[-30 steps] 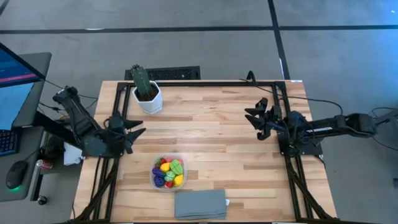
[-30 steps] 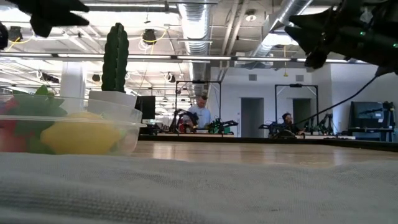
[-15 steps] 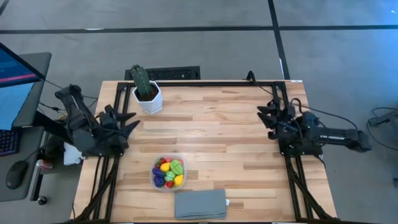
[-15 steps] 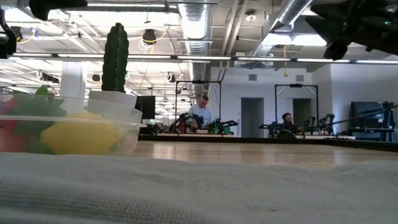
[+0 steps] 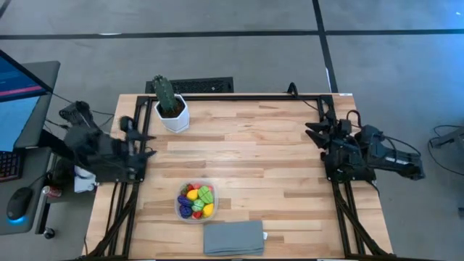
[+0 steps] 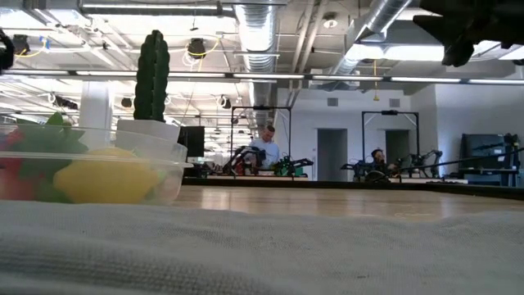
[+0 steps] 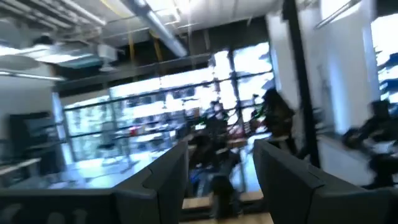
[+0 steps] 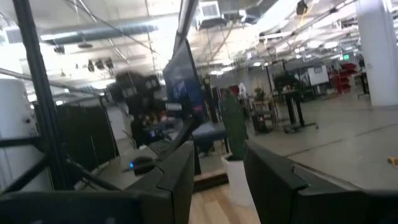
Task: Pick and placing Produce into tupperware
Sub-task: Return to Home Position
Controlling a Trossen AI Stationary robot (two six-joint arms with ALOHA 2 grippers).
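Left gripper [image 7: 221,143]: my fingers spread, nothing between them; mid-left of the high view, at the left edge of the table [image 5: 254,167]. Right gripper [image 8: 219,143]: likewise spread and empty; mid-right, at the right edge. Tupperware [image 5: 178,203]: lower centre-left, just above the cloth [image 5: 233,238], well apart from both my grippers. Produce [image 5: 197,201]: heaped inside it; none seen loose on the wood. Cactus [image 5: 164,93]: upper left, near my left arm. Hazards, as I judge them: while folding home, my left arm could clip the cactus, or either arm could catch the black frame [image 5: 239,96] beside it.
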